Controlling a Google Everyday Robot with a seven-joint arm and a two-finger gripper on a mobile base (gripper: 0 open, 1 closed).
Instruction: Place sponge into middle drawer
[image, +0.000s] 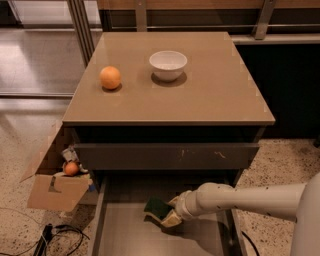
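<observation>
Gripper (169, 215) pinching sponge (156, 205), low inside open middle drawer (125, 236). Drawer floor just under gripper, so sponge likely falls short way, lands soft.
</observation>
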